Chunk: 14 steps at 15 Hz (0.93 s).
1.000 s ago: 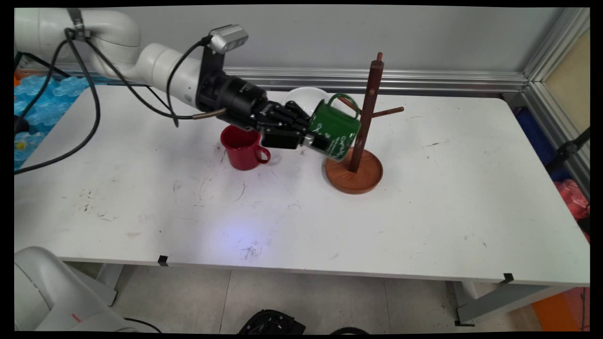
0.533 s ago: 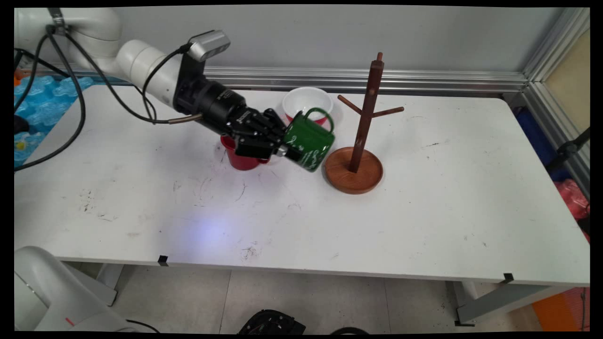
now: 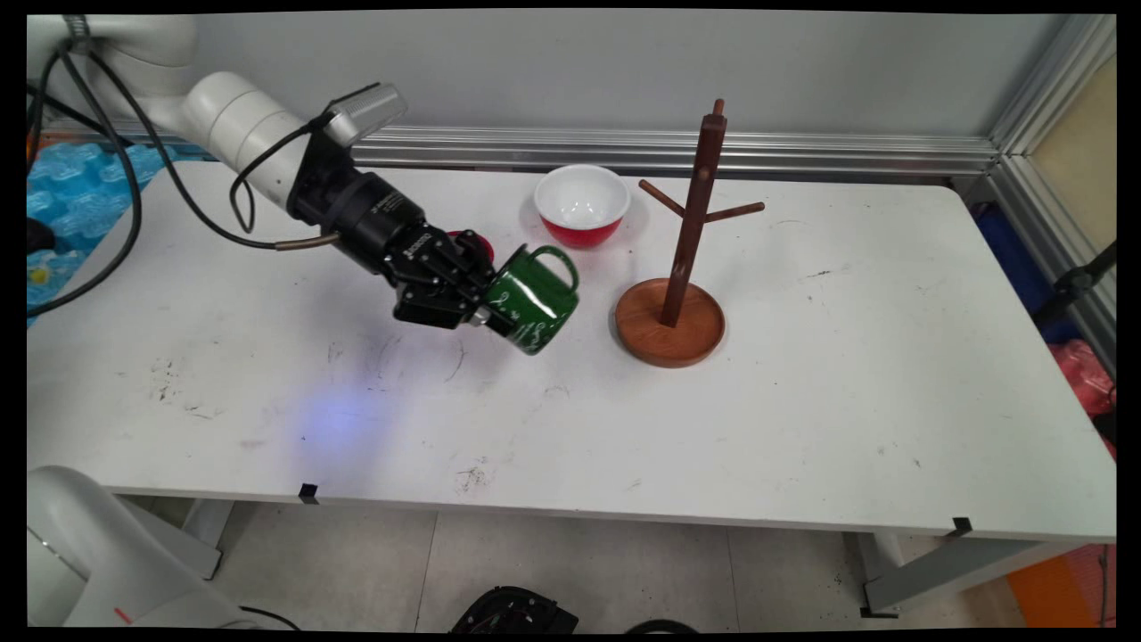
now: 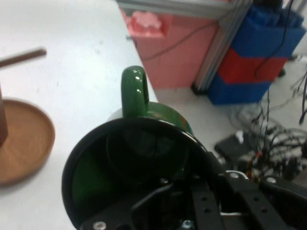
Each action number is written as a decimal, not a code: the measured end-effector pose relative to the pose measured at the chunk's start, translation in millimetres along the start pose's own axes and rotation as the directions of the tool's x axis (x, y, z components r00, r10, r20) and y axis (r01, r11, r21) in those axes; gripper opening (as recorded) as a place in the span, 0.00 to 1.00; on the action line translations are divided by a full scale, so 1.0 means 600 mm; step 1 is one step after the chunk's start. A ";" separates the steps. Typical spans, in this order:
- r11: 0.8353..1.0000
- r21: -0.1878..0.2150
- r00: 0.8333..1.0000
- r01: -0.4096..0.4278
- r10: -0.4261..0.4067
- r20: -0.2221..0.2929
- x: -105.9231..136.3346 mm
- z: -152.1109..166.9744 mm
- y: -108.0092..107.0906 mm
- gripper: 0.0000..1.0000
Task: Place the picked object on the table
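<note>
White table point(image 3: 802, 401): our black two-finger gripper point(image 3: 486, 309) pinches the green enamel mug's point(image 3: 531, 300) rim, tilted, wooden peg stand point(image 3: 685, 259) at three o'clock.

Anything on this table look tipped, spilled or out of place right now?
Only the green mug with white markings: it hangs tilted in the black end effector, off the table. The red-and-white bowl and wooden mug tree stand upright; nothing spilled.

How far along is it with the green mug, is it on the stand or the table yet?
Not yet: the gripper has the green mug clamped by its rim, tilted, handle up. In hand: the mug hangs above the table, left of the wooden stand. Left: the stand's pegs are bare and the mug rests on nothing.
</note>
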 end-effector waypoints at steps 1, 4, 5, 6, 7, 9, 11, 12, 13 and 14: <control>1.000 0.001 1.000 -0.002 0.002 0.013 -0.001 -0.003 0.001 0.00; 1.000 0.014 0.996 -0.014 0.013 0.083 -0.008 -0.016 0.002 0.00; 1.000 0.019 0.995 -0.019 0.017 0.103 -0.009 -0.020 0.001 0.00; 1.000 0.023 0.993 -0.022 0.019 0.116 -0.010 -0.023 0.001 0.00; 0.999 0.028 0.991 -0.026 0.022 0.133 -0.012 -0.026 0.000 0.00; 0.999 0.037 0.985 -0.038 0.031 0.171 -0.015 -0.033 -0.002 0.00; 0.998 0.045 0.976 -0.054 0.043 0.212 -0.018 -0.040 -0.005 0.00; 0.997 0.048 0.971 -0.065 0.052 0.235 -0.020 -0.044 -0.006 0.00; 0.996 0.050 0.964 -0.076 0.061 0.258 -0.022 -0.047 -0.007 0.00; 0.995 0.050 0.958 -0.087 0.070 0.277 -0.023 -0.050 -0.008 0.00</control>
